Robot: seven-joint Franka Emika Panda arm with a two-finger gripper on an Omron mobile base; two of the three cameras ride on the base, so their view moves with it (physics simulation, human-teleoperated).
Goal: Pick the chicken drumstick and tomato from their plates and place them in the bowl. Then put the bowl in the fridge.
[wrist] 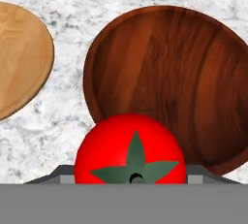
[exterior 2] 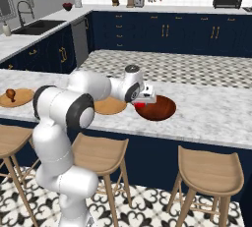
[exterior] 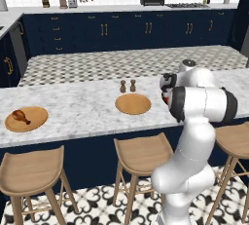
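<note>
Marble-topped desk (exterior: 82, 109) runs across a navy-cabinet kitchen, with wooden stools (exterior: 141, 153) tucked along its near side. Tool (exterior 2: 143, 102) holds the tomato (wrist: 130, 156) over the near rim of the bowl (wrist: 193, 82); in the hand view the tomato sits against the lower edge, its green stem star facing the camera, and its bottom part is cut off by the frame. Finger tips are hidden behind the tomato, so only grey metal corners flank it on both sides. From the right base view just a sliver of red shows beneath the hand, and the bowl's left edge is covered by the wrist. In the left base view the arm's own bulk blocks the bowl entirely. Bare plate (exterior: 133, 103) lies just beside the bowl, partly covered by the arm in the right base view. Two small brown shakers (exterior: 127, 86) stand behind that plate, their tops cropped in the hand view. Far along the desk, well apart, the second plate (exterior: 36, 120) carries the chicken drumstick (exterior: 20, 116), small and hard to make out in detail.
</note>
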